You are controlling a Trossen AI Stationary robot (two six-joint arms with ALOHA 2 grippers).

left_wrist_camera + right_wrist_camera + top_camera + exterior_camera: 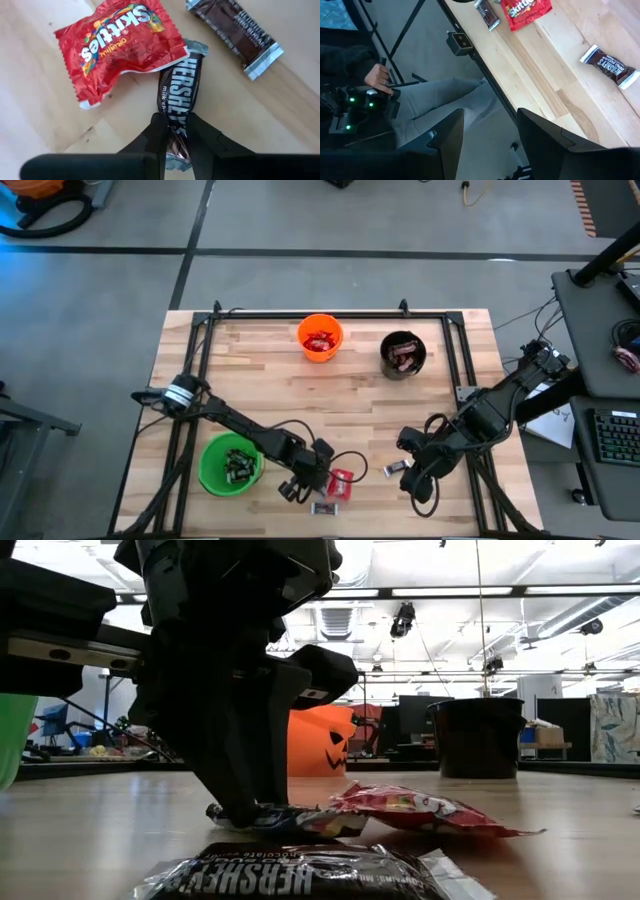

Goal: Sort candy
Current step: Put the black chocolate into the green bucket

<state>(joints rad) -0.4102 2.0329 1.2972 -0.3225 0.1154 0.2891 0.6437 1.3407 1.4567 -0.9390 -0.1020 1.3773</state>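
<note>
- at the table's near edge, between the green cup and the right arm, the left gripper (174, 131) has its fingers pinched narrow on the end of a dark hershey's bar (179, 95), which lies flat on the wood.
- just beside that bar, touching its far end, lies a red skittles packet (117, 42); a second dark bar (235, 31) lies apart from both, closer to the table edge.
- the right gripper (487, 132) hangs high over the table with its jaws apart and nothing between them; a third dark bar (609, 65) lies on the wood near it.
- the green cup (231, 464), the orange cup (320, 337) and the black cup (403, 353) each hold candy already.
- judged progress: most pieces are sorted; four remain on the table, one now gripped but not yet lifted.
</note>
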